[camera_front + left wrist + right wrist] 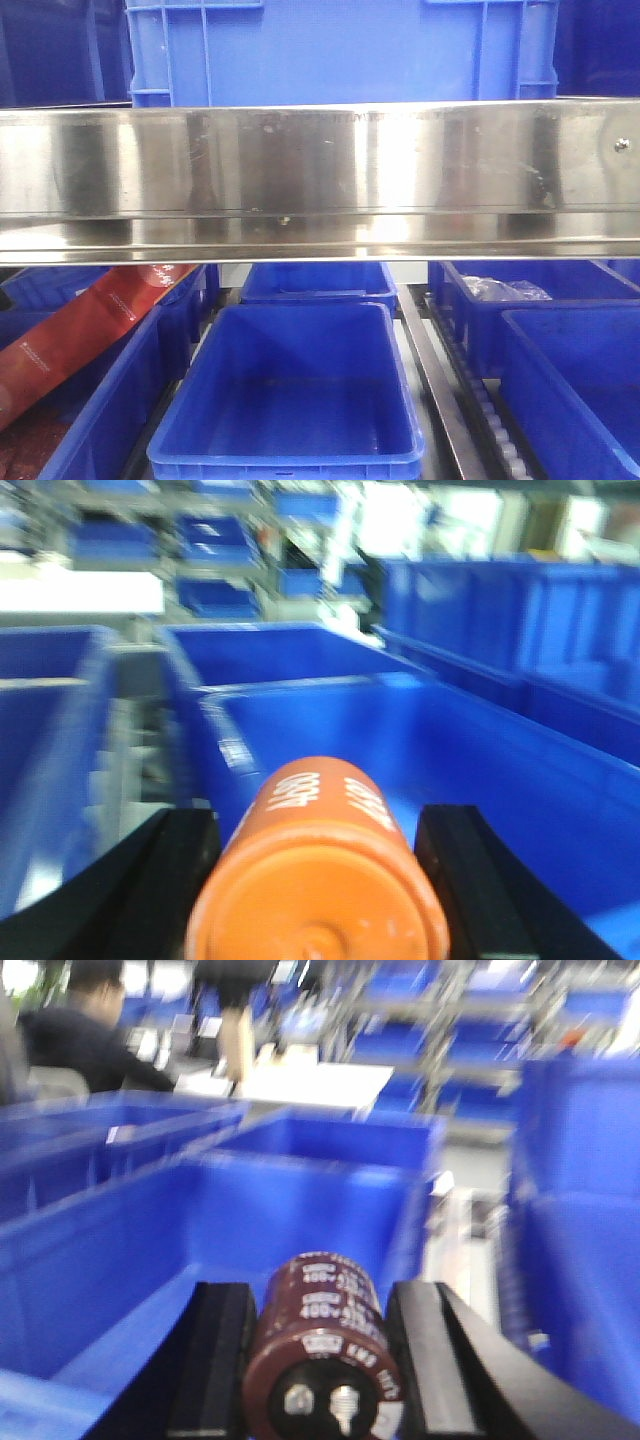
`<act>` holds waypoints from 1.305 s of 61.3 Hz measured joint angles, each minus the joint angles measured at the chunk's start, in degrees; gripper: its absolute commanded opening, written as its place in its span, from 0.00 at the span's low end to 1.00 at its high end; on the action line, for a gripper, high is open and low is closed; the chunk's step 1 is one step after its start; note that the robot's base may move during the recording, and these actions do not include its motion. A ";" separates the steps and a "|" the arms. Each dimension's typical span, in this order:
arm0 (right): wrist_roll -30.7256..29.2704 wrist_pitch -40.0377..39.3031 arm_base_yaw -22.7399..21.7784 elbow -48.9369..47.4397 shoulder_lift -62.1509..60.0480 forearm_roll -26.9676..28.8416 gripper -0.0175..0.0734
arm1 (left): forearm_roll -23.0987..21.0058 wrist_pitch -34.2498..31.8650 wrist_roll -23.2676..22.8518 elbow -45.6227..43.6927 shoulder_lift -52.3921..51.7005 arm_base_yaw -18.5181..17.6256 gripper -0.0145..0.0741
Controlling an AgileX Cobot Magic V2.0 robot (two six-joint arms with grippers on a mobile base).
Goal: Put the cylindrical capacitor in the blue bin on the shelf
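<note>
The cylindrical capacitor (325, 1350), dark brown with white print and two silvery terminals on its end, lies between the black fingers of my right gripper (320, 1295), which is shut on it. It is held over a blue bin (300, 1200). My left gripper (318, 825) is shut on a larger orange cylinder (320, 890) printed "4680", above another blue bin (480, 770). The shelf's shiny steel front rail (320, 170) spans the front view, with an empty blue bin (290, 370) below it. Neither gripper shows in the front view.
Rows of blue bins fill the rack, with roller tracks (480, 400) between them. Red packets (70, 340) lie in the left bin and a clear bag (505, 290) in a right rear bin. A large blue crate (340, 50) stands above the rail. People (90, 1040) stand far behind.
</note>
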 measured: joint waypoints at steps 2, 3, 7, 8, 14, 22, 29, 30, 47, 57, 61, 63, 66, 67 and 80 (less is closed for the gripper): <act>0.00 -0.35 0.51 -1.00 2.34 -0.09 0.01 | 0.00 -0.42 0.11 -1.66 2.31 -0.71 0.04; 0.00 -0.75 0.77 -1.75 3.67 -0.09 0.01 | 0.00 -0.70 0.11 -2.32 3.21 -1.13 0.04; 0.00 -2.16 1.76 -3.95 7.02 -0.09 0.01 | 0.00 -1.36 0.11 -5.28 7.39 -2.21 0.04; 0.00 -2.81 1.88 -4.39 8.18 -0.09 0.01 | 0.00 -1.50 0.11 -5.94 8.18 -2.46 0.04; 0.00 -6.65 2.52 -6.91 13.42 -0.09 0.01 | -0.11 -1.51 0.11 -11.30 13.96 -4.51 0.04; 0.00 -11.90 2.65 -7.37 18.03 -0.09 0.01 | -0.11 -0.90 0.11 -16.60 20.50 -6.80 0.04; 0.00 -13.10 2.65 -7.50 20.64 -0.09 0.01 | -0.11 -0.64 0.11 -18.63 23.97 -7.55 0.07; 0.00 -13.10 2.65 -7.50 20.76 -0.09 0.01 | -0.11 -0.63 0.11 -18.74 24.14 -7.55 0.08; -0.10 -13.10 2.65 -7.59 21.74 -0.21 0.48 | -0.11 3.12 0.11 -18.77 25.63 -7.55 0.63; -0.10 -13.17 2.65 -7.70 21.74 -0.21 0.77 | -0.11 3.16 0.11 -18.82 25.63 -7.55 0.70; -0.10 -12.90 2.65 -7.70 21.74 -0.21 0.77 | -0.11 3.16 0.11 -18.82 25.63 -7.55 0.68; -0.10 -12.50 2.65 -7.70 21.74 -0.21 0.77 | -0.11 3.16 0.11 -18.82 25.63 -7.55 0.66; -0.10 -11.84 2.65 -7.70 21.74 -0.21 0.77 | -0.11 3.16 0.11 -18.82 25.63 -7.55 0.60; -0.10 -11.60 2.65 -7.70 21.74 -0.21 0.76 | -0.11 3.16 0.11 -18.82 25.63 -7.55 0.57; -0.10 -7.71 2.65 -7.70 17.58 -0.21 0.31 | -0.11 4.26 0.11 -18.82 22.85 -7.55 0.07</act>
